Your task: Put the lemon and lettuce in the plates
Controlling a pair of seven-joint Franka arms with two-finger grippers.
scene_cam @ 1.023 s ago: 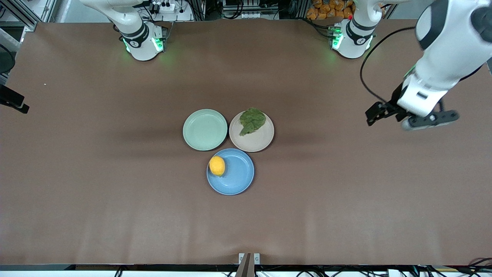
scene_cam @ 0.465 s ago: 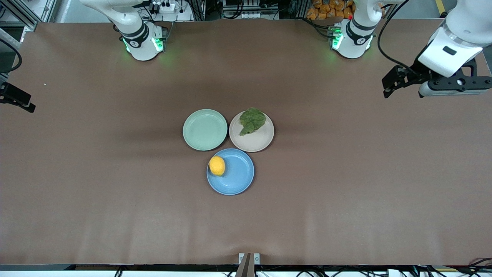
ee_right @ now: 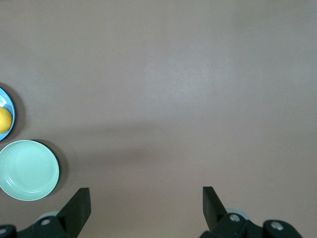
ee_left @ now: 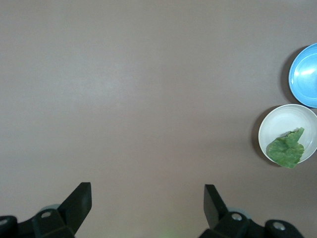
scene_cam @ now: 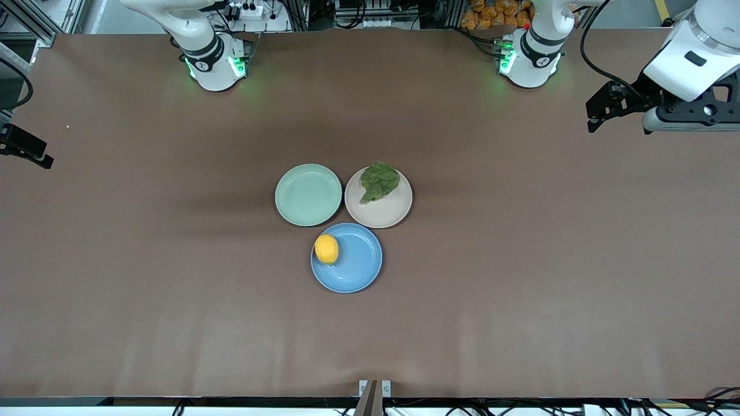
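The yellow lemon [scene_cam: 326,249] lies on the blue plate [scene_cam: 358,266], at its rim toward the right arm's end. The green lettuce [scene_cam: 378,180] lies on the beige-pink plate [scene_cam: 384,214], which touches the blue plate. My left gripper [scene_cam: 607,110] is open and empty, up over bare table at the left arm's end. Its wrist view shows the open left gripper [ee_left: 146,192], the lettuce [ee_left: 286,148], its plate [ee_left: 282,121] and the blue plate [ee_left: 304,74]. My right gripper [scene_cam: 23,151] is open and empty at the right arm's end; its wrist view shows the open right gripper [ee_right: 143,193] and the lemon [ee_right: 4,120].
A pale mint-green plate [scene_cam: 308,194] with nothing on it sits beside the beige-pink plate, toward the right arm's end; it also shows in the right wrist view [ee_right: 28,170]. The brown table [scene_cam: 520,289] spreads wide around the three plates.
My left gripper has moved toward the robots' bases and the table's left-arm end, away from the plates. My right gripper has shifted only slightly. Lemon and lettuce have not moved.
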